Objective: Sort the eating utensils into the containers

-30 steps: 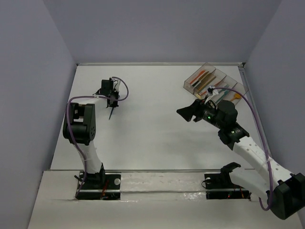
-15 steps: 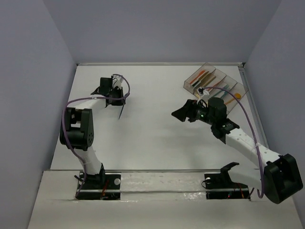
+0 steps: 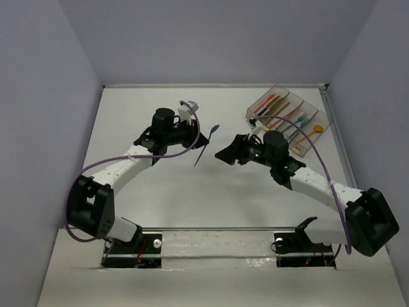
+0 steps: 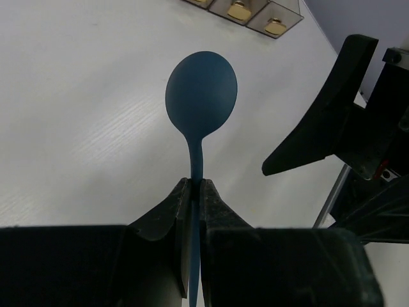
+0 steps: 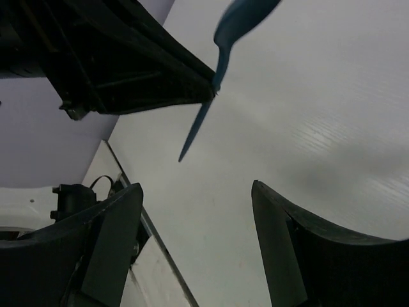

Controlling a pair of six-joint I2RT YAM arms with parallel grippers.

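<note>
Spoon (image 4: 200, 96), teal, pinched by the handle between the pressed-together jaws of the left gripper (image 4: 197, 187). Bowl sticks out well beyond the fingertips; handle tail runs back under them. Held tilted in mid-air, clear of the table (image 3: 172, 192), probably so the bowl end is free for a second grip

Right gripper (image 5: 196, 185): jaws spread wide, nothing between them. It faces the left jaws, near but apart. Spoon lies ahead of its opening, not yet inside

Reads as a handover being set up. Bins (image 3: 287, 112) sit behind the right jaws, on that arm's side and well apart from the left jaws, so the right arm is the one placed to deliver

Bins: four in a row, utensils (image 3: 276, 107) lying lengthwise in them, orange, teal and yellow. Count too small to tell. Yellow-bowled spoon (image 3: 317, 130) in the end bin, the likely home for this one

Next move, as judged: right jaws must straddle the exposed neck or bowl before the left lets go. Thin, slick plastic; an early release could let it pivot or drop
</note>
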